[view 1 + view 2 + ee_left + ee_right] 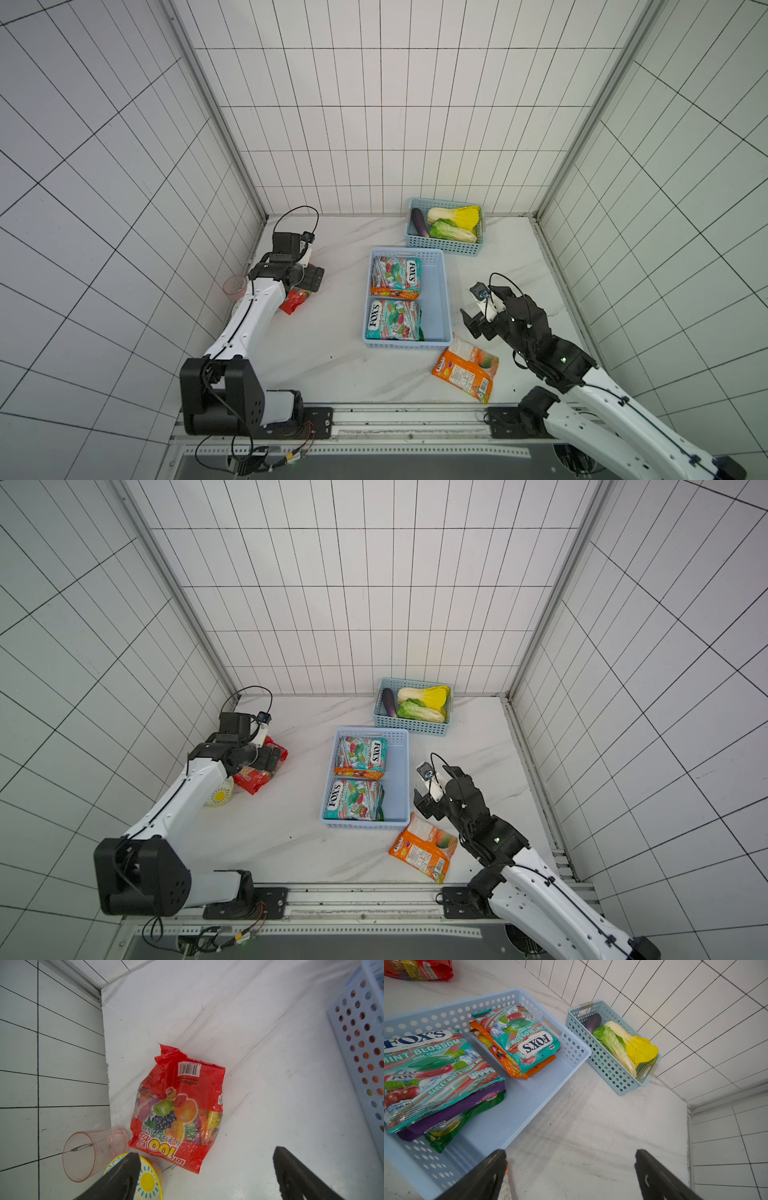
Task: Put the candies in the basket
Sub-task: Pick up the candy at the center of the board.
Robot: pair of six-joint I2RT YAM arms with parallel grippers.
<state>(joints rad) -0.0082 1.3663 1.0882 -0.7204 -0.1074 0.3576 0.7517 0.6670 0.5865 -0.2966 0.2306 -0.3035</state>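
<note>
A white, grey-veined counter (332,365) is enclosed at 9, 12 and 3 o'clock by walls (395,124) of white tile with dark joints. A metal rail (415,415) is fixed along 6 o'clock.

Two baskets are counted. The basket (436,299), periwinkle and shallow, is placed at the centre. A smaller teal basket (446,246) is set just apart from it at 1 o'clock.

Seven candies are seen. Five are stacked in the basket:
- At its 12 o'clock end, a far teal bag (397,270) is laid over a stacked orange bag (538,1069).
- At its 6 o'clock end, a near teal bag (392,318) is laid over a purple bag (452,1111) and a green bag (446,1132).

Two are left on the counter: a loose orange bag (465,368) at 5 o'clock, just beside the basket's corner, and a red bag (176,1109) at 9 o'clock.

Two cabbages, a yellow-leafed cabbage (455,216) and a green cabbage (451,231), and one aubergine (419,222) are held in the smaller basket. One clear pink cup (87,1153) and one yellow sun-patterned disc (148,1181) are found beside the red bag, by the 9 o'clock wall.

The left hand (312,279) is spread wide above the red bag, and nothing is gripped. The right hand (473,325) is likewise spread wide and empty. It is held above the counter at the basket's 4 o'clock side, near the loose orange bag.
</note>
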